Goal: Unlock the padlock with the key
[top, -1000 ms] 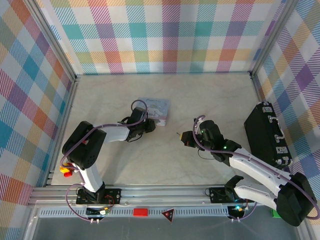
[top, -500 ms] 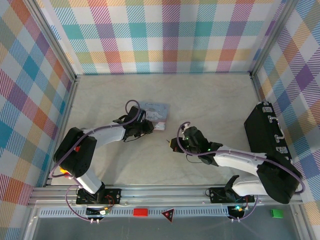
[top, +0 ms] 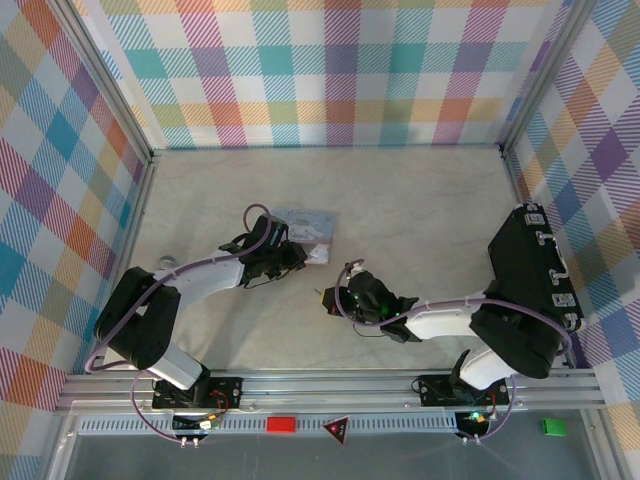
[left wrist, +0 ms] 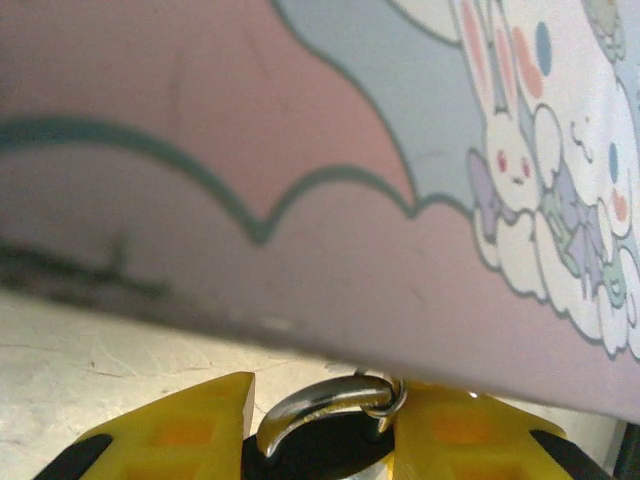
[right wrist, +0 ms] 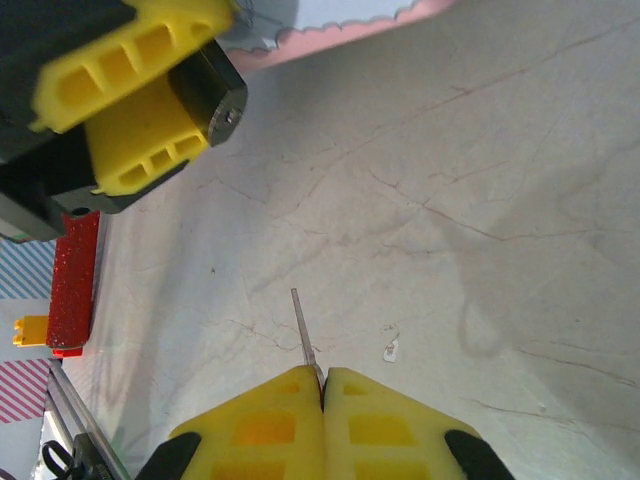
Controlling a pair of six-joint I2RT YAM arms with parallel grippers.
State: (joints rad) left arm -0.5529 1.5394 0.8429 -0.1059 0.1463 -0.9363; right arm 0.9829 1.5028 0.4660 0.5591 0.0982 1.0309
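Since a second ago the right gripper (right wrist: 322,385) has swung left toward the table's centre, jaws pinched tight on the key (right wrist: 303,335), blade poking out. It sits at 5 o'clock from the left gripper (left wrist: 320,420), which is part-closed around the padlock (left wrist: 318,452) (shackle toward the print) at 7 o'clock of the pastel tin (left wrist: 300,180). Tin and black case (top: 530,265) hide their contents.

Pastel plaid walls (top: 330,70) enclose a pale marbled tabletop (top: 420,200) — aluminium-framed, evenly lit.
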